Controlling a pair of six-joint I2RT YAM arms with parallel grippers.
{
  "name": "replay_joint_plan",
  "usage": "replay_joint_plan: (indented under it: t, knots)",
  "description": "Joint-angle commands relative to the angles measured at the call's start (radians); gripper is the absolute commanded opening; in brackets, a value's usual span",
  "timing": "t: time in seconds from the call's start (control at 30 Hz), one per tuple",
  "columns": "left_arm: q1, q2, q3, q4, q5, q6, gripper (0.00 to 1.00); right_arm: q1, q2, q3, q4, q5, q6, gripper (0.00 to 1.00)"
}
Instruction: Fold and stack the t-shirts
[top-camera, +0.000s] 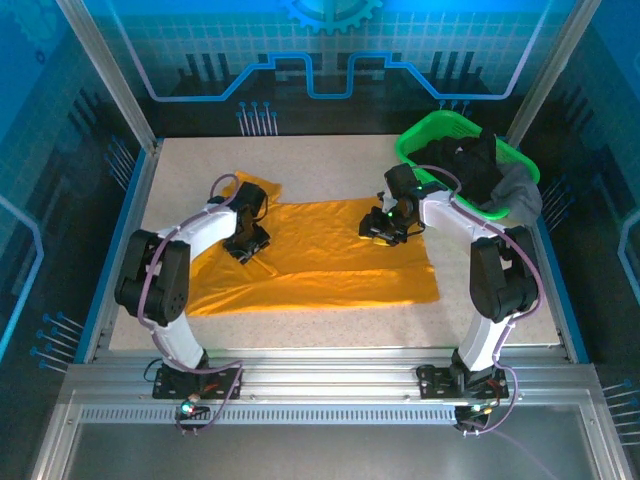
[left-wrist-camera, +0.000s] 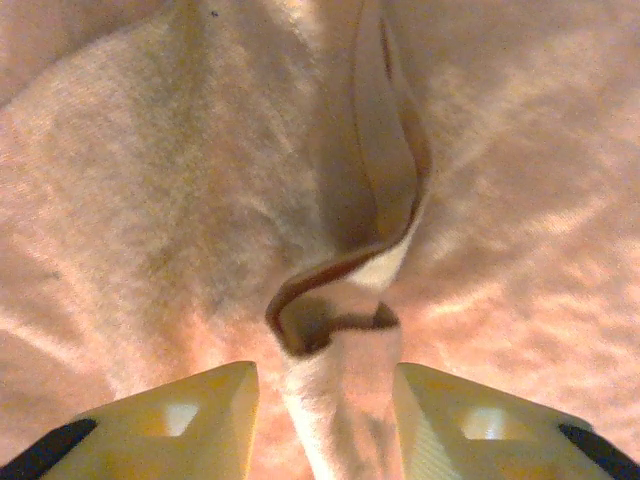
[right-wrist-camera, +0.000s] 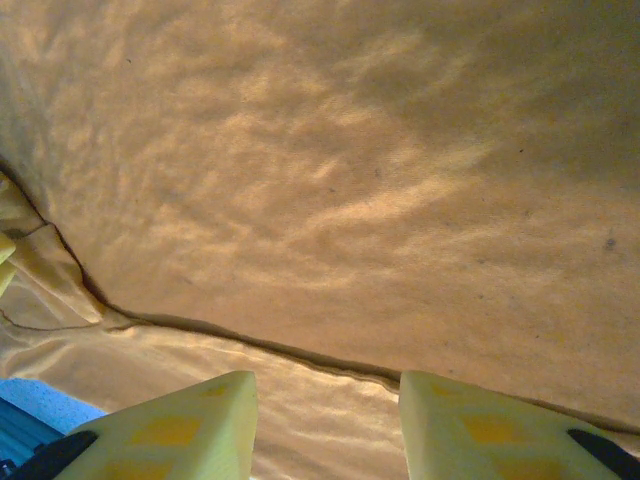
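Observation:
One orange-yellow t-shirt (top-camera: 330, 265) lies spread across the middle of the table, with a sleeve sticking out at its far left corner. My left gripper (top-camera: 246, 243) is down on the shirt's left part. In the left wrist view its fingers (left-wrist-camera: 215, 420) stand apart around a raised ridge of cloth (left-wrist-camera: 345, 400); the ridge touches the right finger and leaves a gap at the left one. My right gripper (top-camera: 380, 228) hovers over the shirt's far right edge. Its jaws (right-wrist-camera: 325, 385) are open over flat cloth, just in front of a folded edge (right-wrist-camera: 300, 350).
A bright green basket (top-camera: 425, 135) holding dark and grey clothes (top-camera: 485, 175) stands at the back right, close behind the right arm. Bare speckled table (top-camera: 330, 165) lies beyond the shirt and along its near edge. Metal frame posts and rails bound the table.

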Motion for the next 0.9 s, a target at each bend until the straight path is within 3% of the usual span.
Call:
replay_joint_plan:
  t: [0.0, 0.17, 0.5, 0.87]
  knots:
    - [-0.058, -0.076, 0.063, -0.056, -0.075, 0.010, 0.38, -0.001, -0.037, -0.019, 0.000, -0.027, -0.002, 0.43]
    - [-0.079, -0.027, 0.095, -0.114, -0.082, 0.001, 0.35, 0.002, -0.050, -0.037, 0.027, -0.052, 0.001, 0.43]
    - [-0.082, 0.066, 0.043, 0.030, -0.051, 0.033, 0.36, 0.006, -0.070, -0.057, 0.030, -0.058, -0.004, 0.42]
    - [-0.077, 0.066, -0.036, 0.055, -0.096, 0.056, 0.36, 0.005, -0.071, -0.065, 0.031, -0.061, -0.005, 0.42]
